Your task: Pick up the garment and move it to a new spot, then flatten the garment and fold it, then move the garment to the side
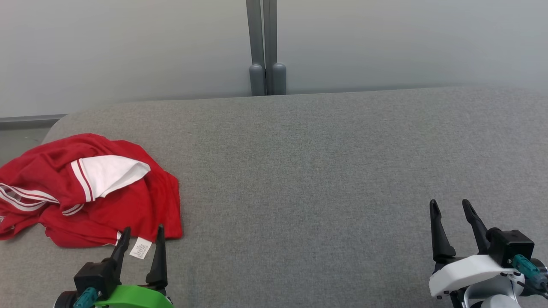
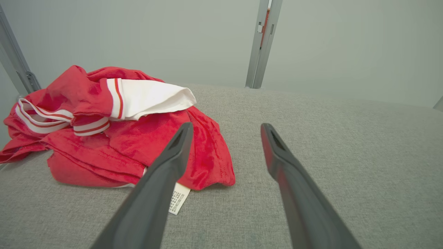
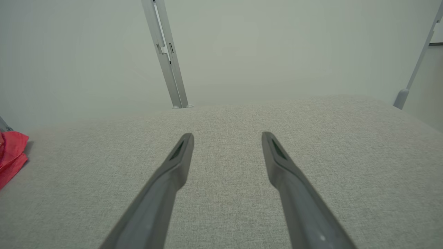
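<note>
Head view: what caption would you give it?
Crumpled red garment lies on grey surface, open left gripper near it.

A crumpled red garment [image 1: 85, 192] lies on the grey fabric surface's [image 1: 321, 171] left end.

We see wide bare grey fabric [image 1: 325, 171] in the middle and on our right. The red garment [image 1: 141, 201] heaps up at the left, and a wall [image 1: 385, 42] stands behind.
</note>
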Available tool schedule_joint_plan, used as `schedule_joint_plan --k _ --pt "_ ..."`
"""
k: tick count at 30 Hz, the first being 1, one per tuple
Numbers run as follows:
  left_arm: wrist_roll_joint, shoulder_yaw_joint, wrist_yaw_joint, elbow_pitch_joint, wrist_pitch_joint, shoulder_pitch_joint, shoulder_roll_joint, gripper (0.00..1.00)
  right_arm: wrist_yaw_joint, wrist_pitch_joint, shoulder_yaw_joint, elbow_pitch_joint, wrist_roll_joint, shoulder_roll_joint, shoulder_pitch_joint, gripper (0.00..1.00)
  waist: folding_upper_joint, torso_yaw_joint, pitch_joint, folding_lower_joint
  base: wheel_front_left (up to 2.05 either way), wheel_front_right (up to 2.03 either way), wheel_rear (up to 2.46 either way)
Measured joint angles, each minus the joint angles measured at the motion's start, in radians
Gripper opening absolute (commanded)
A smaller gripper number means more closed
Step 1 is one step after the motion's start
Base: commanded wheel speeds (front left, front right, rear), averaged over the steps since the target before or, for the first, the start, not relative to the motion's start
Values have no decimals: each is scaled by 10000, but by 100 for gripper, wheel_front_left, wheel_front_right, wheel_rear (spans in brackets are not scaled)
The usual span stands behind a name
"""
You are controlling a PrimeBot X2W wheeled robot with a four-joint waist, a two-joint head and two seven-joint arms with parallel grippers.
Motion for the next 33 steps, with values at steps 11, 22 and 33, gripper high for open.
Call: schedule_joint_plan --k 11,22,33 --pt "685 -69 -113 125 -215 0 -48 100 0 -211 -94 169 -539 -2 39 100 0 18 66 0 0 0 0" --pt "1519 -205 -142 186 -407 -7 -17 100 0 -401 -267 121 -1315 -8 83 100 0 67 104 0 0 0 0" --pt "1505 -134 -146 428 -466 -2 40 100 2 -443 194 25 -1112 -17 344 100 0 1312 -3 0 0 0 0"
